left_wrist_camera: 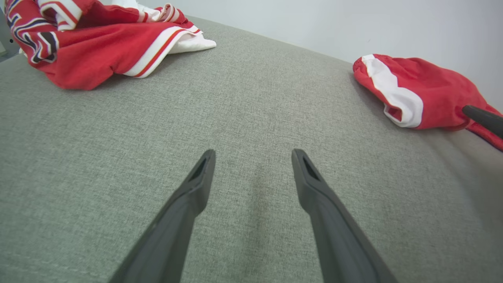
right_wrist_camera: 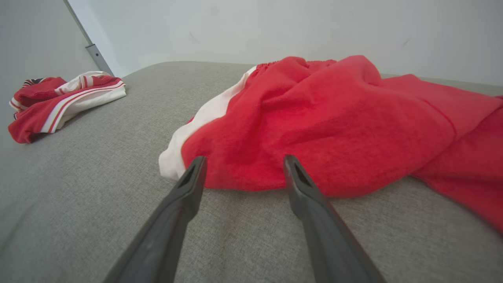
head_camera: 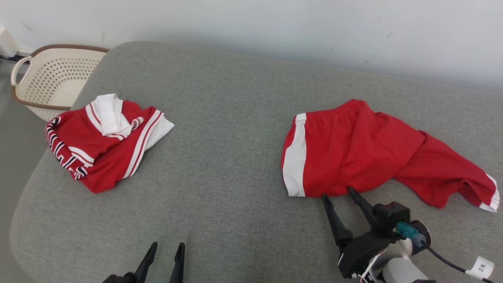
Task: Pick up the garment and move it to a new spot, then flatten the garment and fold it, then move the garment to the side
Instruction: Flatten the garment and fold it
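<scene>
**Q:** Head view: where is the garment?
**A:** The red shorts (head_camera: 353, 153) lie crumpled on the grey cushion (head_camera: 220, 188), at 3 o'clock from frame centre. A bundled red-and-white jersey (head_camera: 106, 145) sits at 9 o'clock, well apart. A perforated basket (head_camera: 55, 78) stands beside the cushion at 10 o'clock.

**Q:** Gripper status?
**A:** The right gripper (head_camera: 337, 192), at 5 o'clock, has its fingers spread and holds nothing. Its tips are just beside the shorts' near hem. The left gripper (head_camera: 167, 244), at 7 o'clock, is also spread and empty.

**Q:** Left wrist view?
**A:** The left gripper (left_wrist_camera: 253, 151) is released over bare cushion. The jersey (left_wrist_camera: 98, 43) is at 11 o'clock and the shorts (left_wrist_camera: 424, 90) at 2 o'clock.

**Q:** Right wrist view?
**A:** The right gripper (right_wrist_camera: 244, 158) is released, with both tips at the shorts' hem. The shorts (right_wrist_camera: 334, 125) spread from 12 to 3 o'clock. The jersey (right_wrist_camera: 59, 102) is at 9 o'clock.
</scene>
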Tool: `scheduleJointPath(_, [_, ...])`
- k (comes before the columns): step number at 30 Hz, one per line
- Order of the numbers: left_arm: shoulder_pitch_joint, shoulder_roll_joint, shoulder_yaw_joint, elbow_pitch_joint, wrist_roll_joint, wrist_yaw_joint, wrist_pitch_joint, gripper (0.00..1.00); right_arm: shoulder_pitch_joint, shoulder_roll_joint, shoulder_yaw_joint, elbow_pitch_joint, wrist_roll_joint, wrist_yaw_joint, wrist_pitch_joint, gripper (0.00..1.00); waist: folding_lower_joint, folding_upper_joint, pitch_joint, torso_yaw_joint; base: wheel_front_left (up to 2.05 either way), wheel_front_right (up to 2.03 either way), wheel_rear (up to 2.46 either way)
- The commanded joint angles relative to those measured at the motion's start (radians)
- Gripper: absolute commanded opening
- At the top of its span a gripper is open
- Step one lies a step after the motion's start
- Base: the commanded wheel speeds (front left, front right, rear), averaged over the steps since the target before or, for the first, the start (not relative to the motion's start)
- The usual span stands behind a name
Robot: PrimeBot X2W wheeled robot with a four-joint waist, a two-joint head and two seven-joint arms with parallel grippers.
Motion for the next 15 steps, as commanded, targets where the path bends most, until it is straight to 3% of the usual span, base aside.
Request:
scheduleJointPath(1, [0.017, 0.001, -0.003, 0.0, 0.004, 0.002, -0.004, 1.0, -0.015, -0.01, 0.019, 0.016, 0.006, 0.0, -0.001, 1.0, 0.0, 0.0, 0.004, 0.023, 0.0, 0.0, 0.0])
scheduleJointPath(12, [0.037, 0.001, -0.001, 0.006, -0.003, 0.004, -0.004, 1.0, -0.117, 0.03, 0.002, 0.189, -0.105, 0.0, -0.001, 1.0, 0.0, 0.0, 0.012, 0.083, 0.0, 0.0, 0.0])
scheduleJointPath(13, [0.038, 0.001, -0.003, 0.006, -0.004, 0.004, -0.004, 1.0, -0.126, 0.036, -0.006, 0.212, -0.117, 0.0, -0.001, 0.93, 0.0, 0.0, 0.011, 0.087, 0.0, 0.0, 0.0])
scheduleJointPath(14, [0.037, 0.001, -0.004, 0.007, -0.006, 0.004, -0.004, 1.0, -0.136, 0.044, -0.016, 0.235, -0.123, 0.0, -0.001, 0.27, 0.0, 0.0, 0.011, 0.092, 0.0, 0.0, 0.0])
scheduleJointPath(15, [0.034, 0.001, -0.004, 0.006, -0.008, 0.005, -0.004, 1.0, -0.145, 0.049, -0.023, 0.255, -0.13, 0.0, -0.001, 0.0, 0.0, 0.0, 0.011, 0.095, 0.0, 0.0, 0.0])
